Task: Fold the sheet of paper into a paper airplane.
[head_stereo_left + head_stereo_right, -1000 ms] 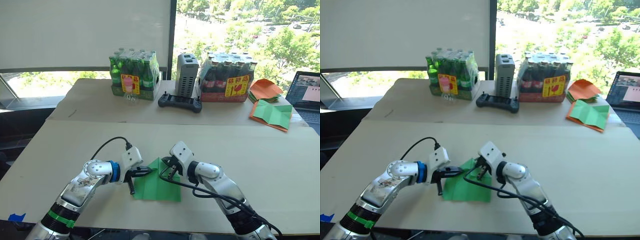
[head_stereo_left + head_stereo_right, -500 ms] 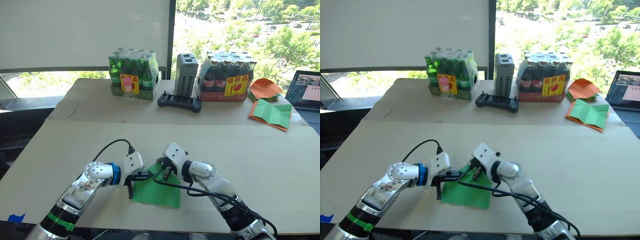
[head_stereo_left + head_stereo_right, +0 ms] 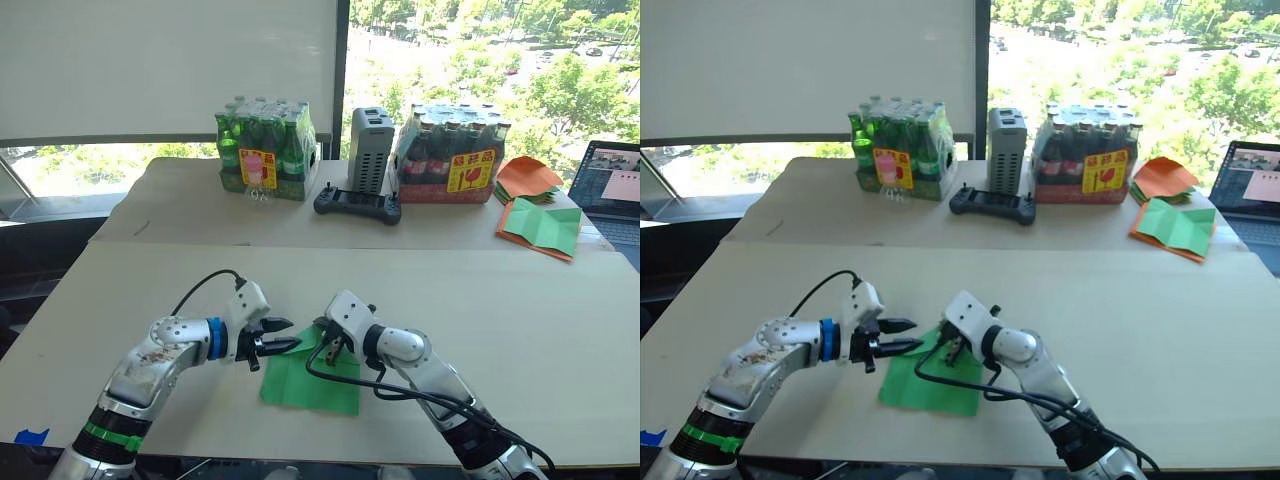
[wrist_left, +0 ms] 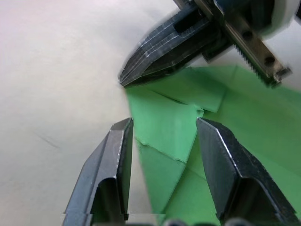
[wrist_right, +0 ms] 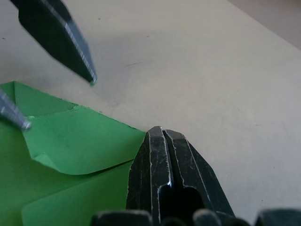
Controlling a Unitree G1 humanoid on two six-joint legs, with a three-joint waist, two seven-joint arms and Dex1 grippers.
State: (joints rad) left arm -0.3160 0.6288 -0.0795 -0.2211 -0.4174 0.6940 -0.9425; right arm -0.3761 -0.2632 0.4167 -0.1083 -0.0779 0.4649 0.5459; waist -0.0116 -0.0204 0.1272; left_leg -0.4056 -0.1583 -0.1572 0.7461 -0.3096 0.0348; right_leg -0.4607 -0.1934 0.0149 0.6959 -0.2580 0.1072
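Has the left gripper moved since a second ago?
Yes. The left gripper has moved only slightly, and is now opening over the edge of the sheet of paper.

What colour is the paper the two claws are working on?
Bright green. The sheet of paper shows best in the left wrist view, creased and folded at one corner.

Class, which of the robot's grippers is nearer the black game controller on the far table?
Right. The right gripper sits almost straight in front of the black controller; the left gripper is further left.
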